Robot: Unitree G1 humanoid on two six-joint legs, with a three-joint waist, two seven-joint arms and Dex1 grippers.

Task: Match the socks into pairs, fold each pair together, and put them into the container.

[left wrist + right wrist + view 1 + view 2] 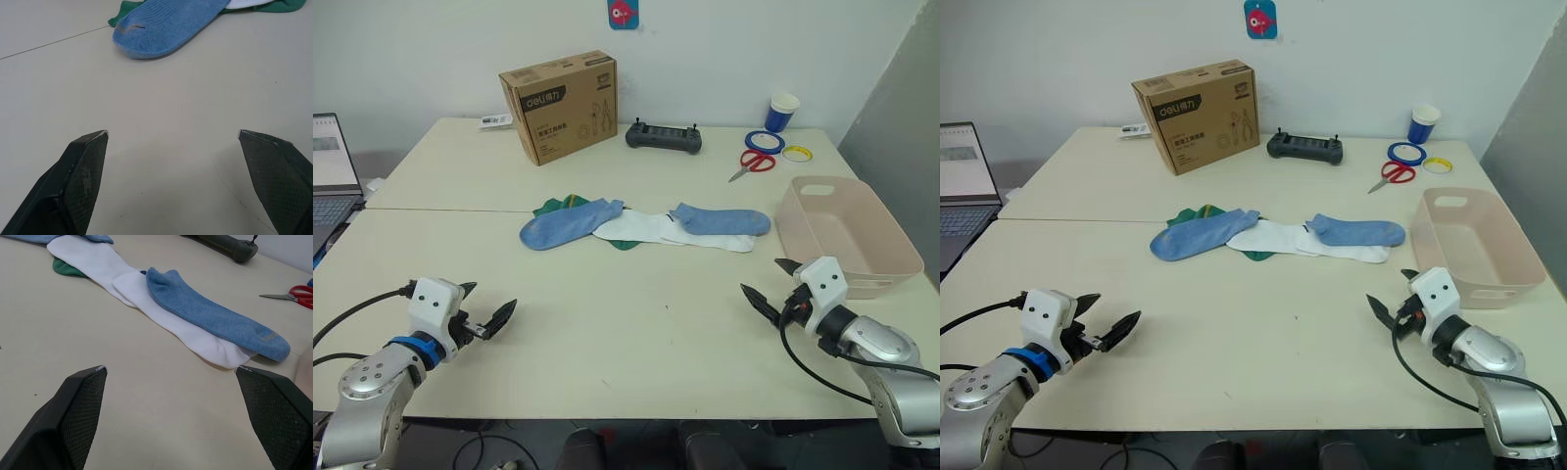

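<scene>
Several socks (641, 227) lie overlapped in a row at the frame's centre, the pink-beige basin (891, 257) at right. Left gripper (487, 308) and right gripper (769, 284), both spread wide, hover low over bare table (636, 323), holding nothing.

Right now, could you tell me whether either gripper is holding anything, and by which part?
Nothing is held. The left gripper and right gripper both have open jaws over bare table, short of the socks.
</scene>
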